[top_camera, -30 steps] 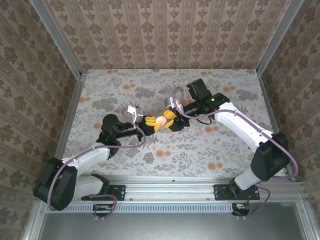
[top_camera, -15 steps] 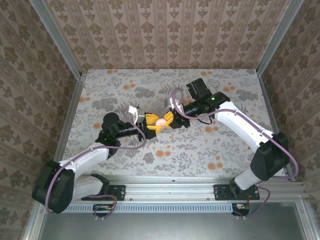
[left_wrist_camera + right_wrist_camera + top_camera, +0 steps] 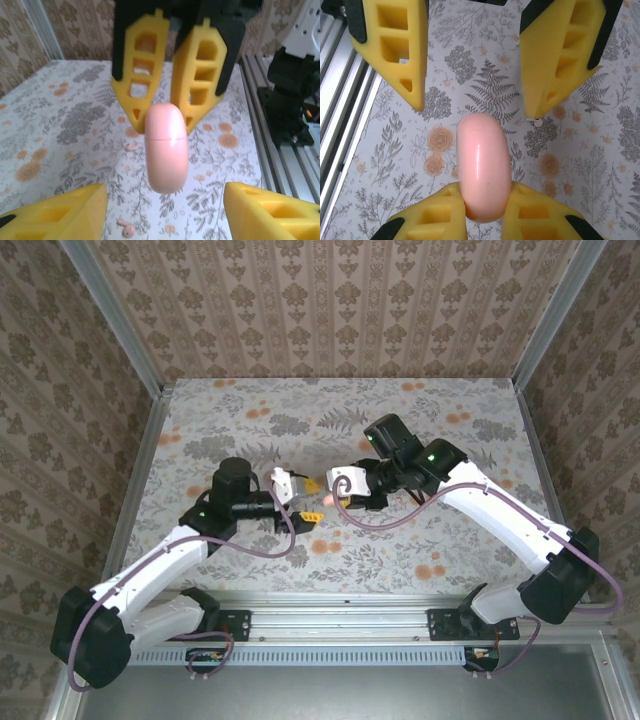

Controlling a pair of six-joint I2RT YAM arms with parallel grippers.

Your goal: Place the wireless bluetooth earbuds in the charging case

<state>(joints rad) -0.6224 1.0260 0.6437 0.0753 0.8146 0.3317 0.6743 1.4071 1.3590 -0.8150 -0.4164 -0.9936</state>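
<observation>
Floral tabletop (image 3: 220, 410), patterned walls (image 3: 330, 300)

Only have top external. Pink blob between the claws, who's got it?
Observer: The right claw has it. In the right wrist view it pinches one end of the charging case.
Operator: Left claw on it too?
Observer: No. The left claw is open, with a finger off to each side of the case's far end, neither touching.
Operator: Earbuds in it?
Observer: Not yet. The left wrist view shows two earbuds lying on the table below the case.
</observation>
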